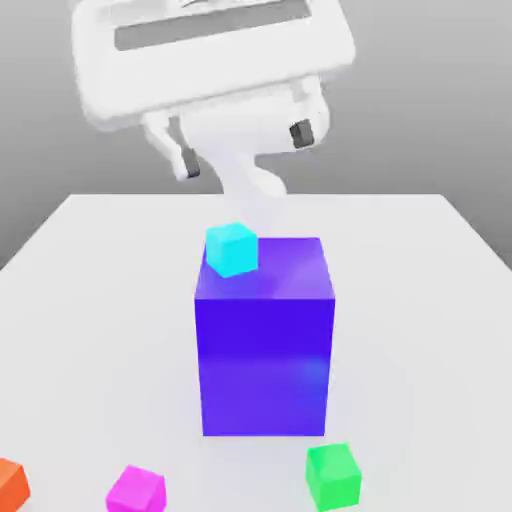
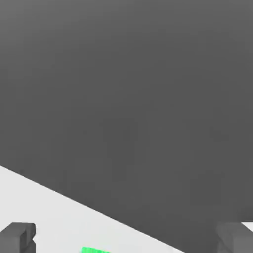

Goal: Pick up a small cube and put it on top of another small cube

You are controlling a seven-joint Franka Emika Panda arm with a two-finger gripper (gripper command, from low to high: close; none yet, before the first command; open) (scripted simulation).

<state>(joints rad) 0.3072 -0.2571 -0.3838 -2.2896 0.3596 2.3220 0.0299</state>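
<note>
Exterior view: a smooth white counter [image 1: 90, 290] carries a tall, glossy blue-violet block [image 1: 265, 350] with sharp edges and flat faces. A small matte cyan cube [image 1: 232, 249] sits on the block's top, at the corner toward the exterior view's left, slightly turned. The small magenta cube [image 1: 136, 490] lies on the counter near the front edge, well apart from the block, between an orange cube [image 1: 12, 484] and a green cube [image 1: 333, 476]. Above and behind the block hangs the bulky white gripper [image 1: 243, 146], its jaws spread wide and holding nothing, with dark pads [image 1: 300, 133] at the tips. Hand view: grey fingertips [image 2: 19, 237] frame a green sliver [image 2: 94, 250] on the white surface.
</note>
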